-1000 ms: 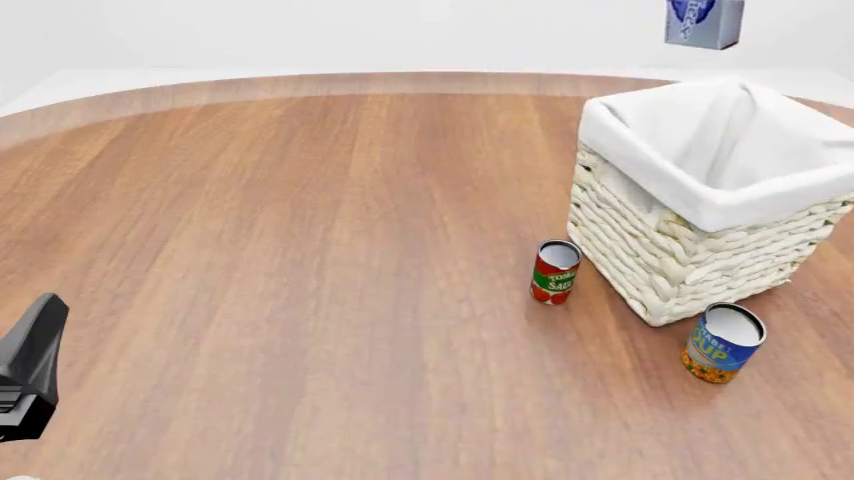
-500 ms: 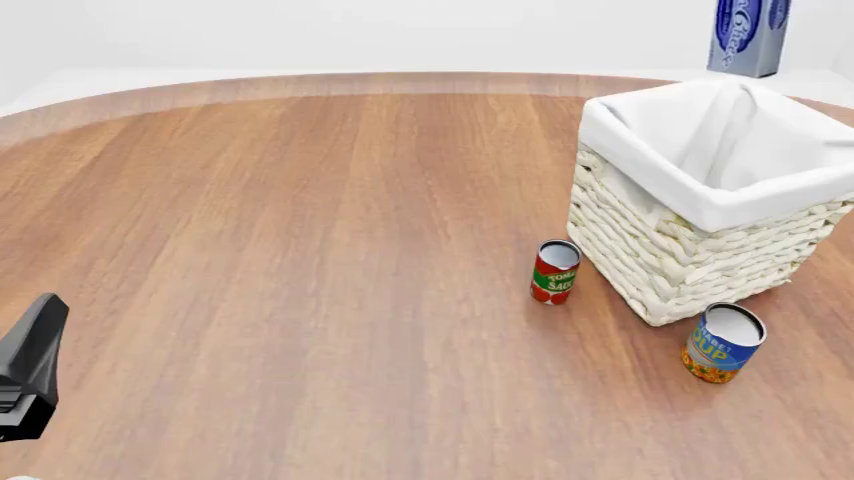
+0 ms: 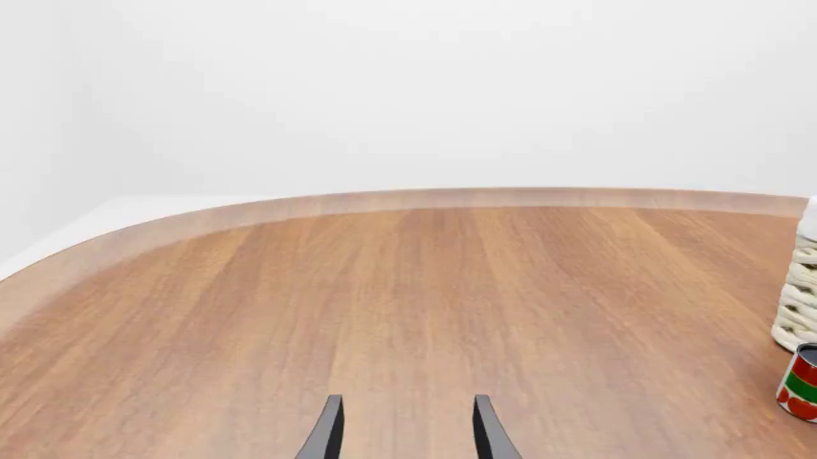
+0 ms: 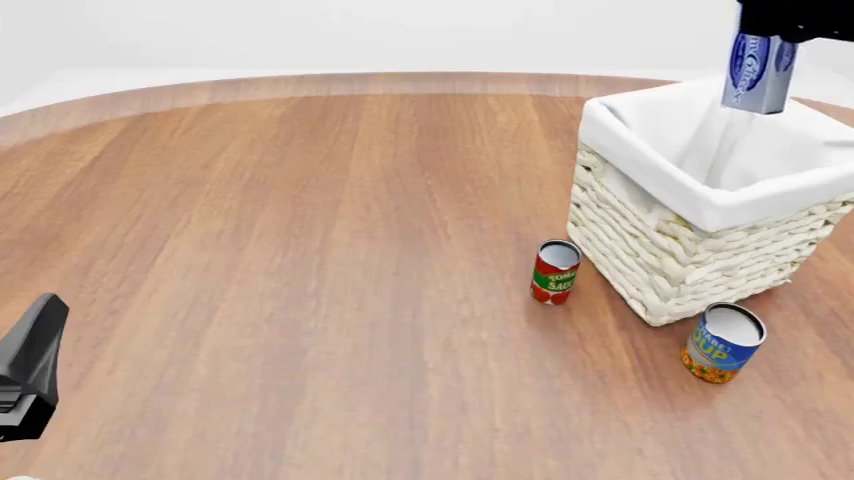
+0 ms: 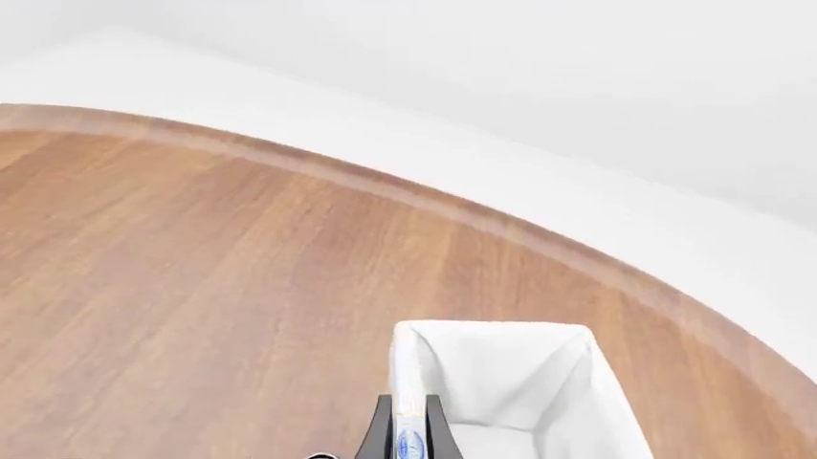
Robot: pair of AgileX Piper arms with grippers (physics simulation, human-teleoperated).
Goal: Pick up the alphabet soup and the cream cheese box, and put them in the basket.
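The cream cheese box, blue and white, hangs upright above the far side of the basket, with my right gripper shut on its top end. In the right wrist view the box shows edge-on between the black fingers, over the basket's white lining. The alphabet soup stands upright on the table just in front of the basket. My left gripper is open and holds nothing, low over the table far to the left of these things.
A slim red and green can stands close to the basket's left front corner and shows in the left wrist view beside the basket's woven wall. A black part of the left arm sits at the near left edge.
The cream cheese box has moved right and down, from high behind the basket to just over its far side. The right gripper has come into view. The left arm is still.
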